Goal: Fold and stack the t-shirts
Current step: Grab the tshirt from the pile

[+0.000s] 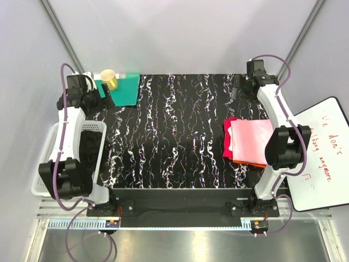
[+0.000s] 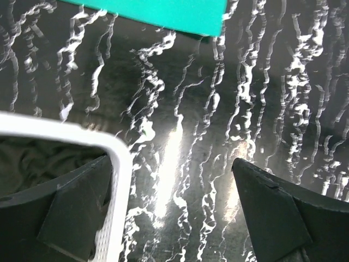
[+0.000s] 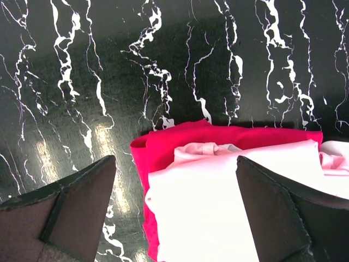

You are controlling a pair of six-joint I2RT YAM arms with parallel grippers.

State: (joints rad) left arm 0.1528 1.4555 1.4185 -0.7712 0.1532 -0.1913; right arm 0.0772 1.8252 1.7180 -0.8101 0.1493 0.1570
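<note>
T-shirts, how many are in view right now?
4. The pink shirt lies on the red shirt, with the orange shirt edging out underneath, stacked at the right of the table; the dark shirt sits in the white basket at left. More may be hidden there.

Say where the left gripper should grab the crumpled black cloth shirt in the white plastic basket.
Probably a raised wrinkle midway along the black shirt, from straight above: walls of the white basket block sideways approaches, and bunched cloth offers folds for the open left gripper to pinch.
</note>
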